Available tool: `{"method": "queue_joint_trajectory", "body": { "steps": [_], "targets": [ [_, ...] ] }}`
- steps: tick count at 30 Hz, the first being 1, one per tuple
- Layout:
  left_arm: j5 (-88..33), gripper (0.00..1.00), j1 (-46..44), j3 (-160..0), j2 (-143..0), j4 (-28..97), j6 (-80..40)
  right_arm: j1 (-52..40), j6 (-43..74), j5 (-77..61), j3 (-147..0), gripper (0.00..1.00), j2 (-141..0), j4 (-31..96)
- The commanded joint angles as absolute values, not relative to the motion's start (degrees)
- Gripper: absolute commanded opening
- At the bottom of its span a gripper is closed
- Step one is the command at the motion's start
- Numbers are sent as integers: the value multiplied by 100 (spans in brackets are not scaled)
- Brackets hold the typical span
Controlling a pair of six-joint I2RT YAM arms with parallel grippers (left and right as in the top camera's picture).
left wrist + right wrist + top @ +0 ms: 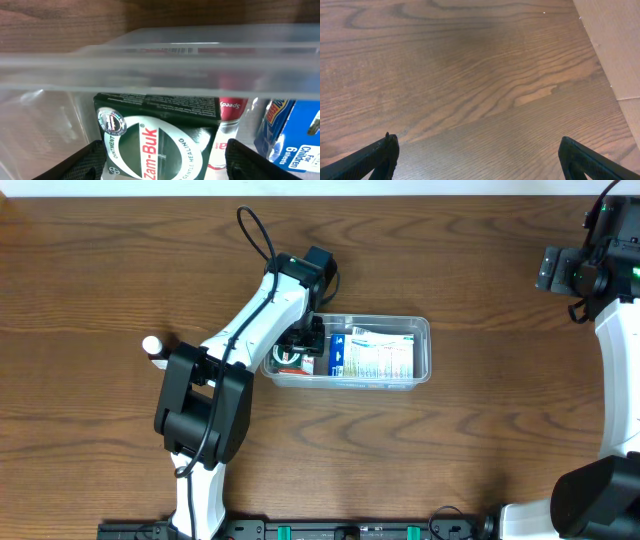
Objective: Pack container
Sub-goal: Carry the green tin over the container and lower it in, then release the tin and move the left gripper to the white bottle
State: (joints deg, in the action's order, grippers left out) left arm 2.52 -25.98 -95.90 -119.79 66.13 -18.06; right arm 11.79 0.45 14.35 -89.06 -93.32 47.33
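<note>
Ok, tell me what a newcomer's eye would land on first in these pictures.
The left gripper reaching into the left end of the clear container mid-table, its fingers spread either side of a green Zam-Buk box. Next, the blue For Children box beside it, and the right gripper open over the wooden table at the far right.

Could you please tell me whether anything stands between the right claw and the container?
Nothing visible does: only bare table lies between the right claw and the container. The left claw is inside its left end, straddling a green box.
</note>
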Motion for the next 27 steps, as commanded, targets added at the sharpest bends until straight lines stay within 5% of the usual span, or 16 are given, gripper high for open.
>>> {"method": "queue_joint_trajectory", "body": {
  "steps": [1,20,27],
  "targets": [
    [290,77,-2567,-9644,-12020,6650,-1811,1203,126,1435,-8906,99,-9338,4737],
    [69,77,-2547,-10162,-10610,7336,-1651,1203,126,1435,-8906,99,-9338,4737],
    [294,79,-1920,-10160,-9769,7990,-1614,1203,126,1435,-8906,99,-9338,4737]
  ]
}}
